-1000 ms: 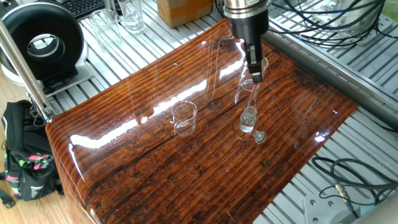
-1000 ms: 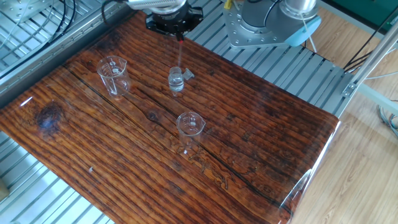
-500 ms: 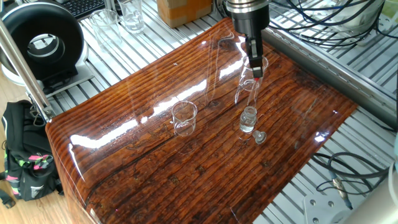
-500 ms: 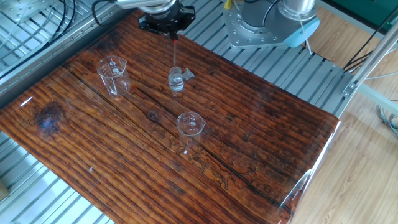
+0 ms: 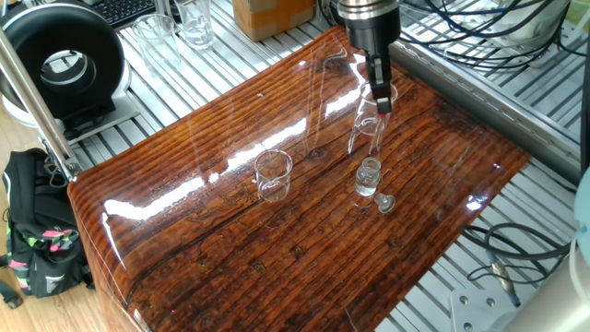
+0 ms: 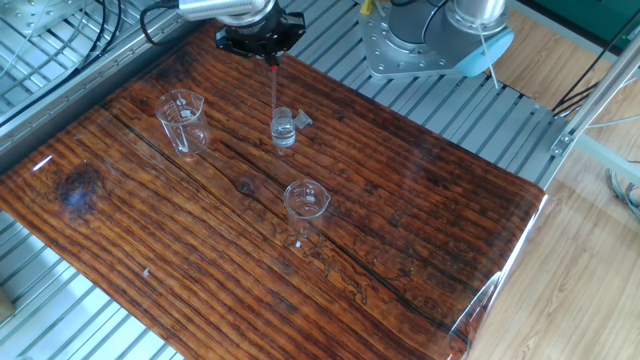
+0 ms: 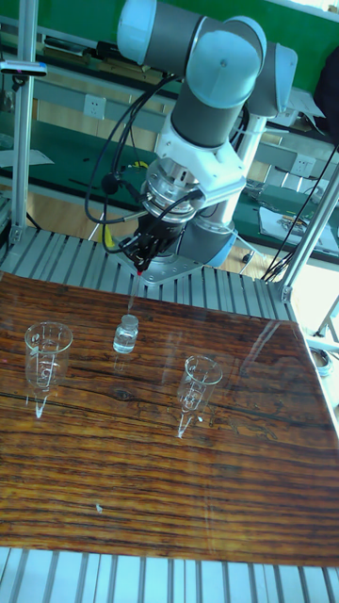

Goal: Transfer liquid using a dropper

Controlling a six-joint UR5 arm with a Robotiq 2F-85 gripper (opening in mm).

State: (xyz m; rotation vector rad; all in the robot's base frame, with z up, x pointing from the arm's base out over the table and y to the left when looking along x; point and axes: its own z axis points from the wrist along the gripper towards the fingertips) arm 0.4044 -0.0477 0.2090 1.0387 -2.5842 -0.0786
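Counter [image 5: 230, 249]: dark wood grain, glossy, strong glare under a clear film. Dropper [image 6: 273, 88]: clear thin tube, red rubber bulb. Beakers [image 6: 306, 203] and small bottle [image 6: 283, 128]: clear smooth glass. Surrounding frame [image 6: 60, 320]: ribbed matt metal.

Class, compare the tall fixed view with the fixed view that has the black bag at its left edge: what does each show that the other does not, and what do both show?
Only the tall view shows the whole UR5 arm and the green benches behind it. Only the bag view shows the black bag, the black ring-shaped device and a cardboard box. Both show the gripper holding the dropper above the small glass bottle, with two glass beakers on the wooden table.
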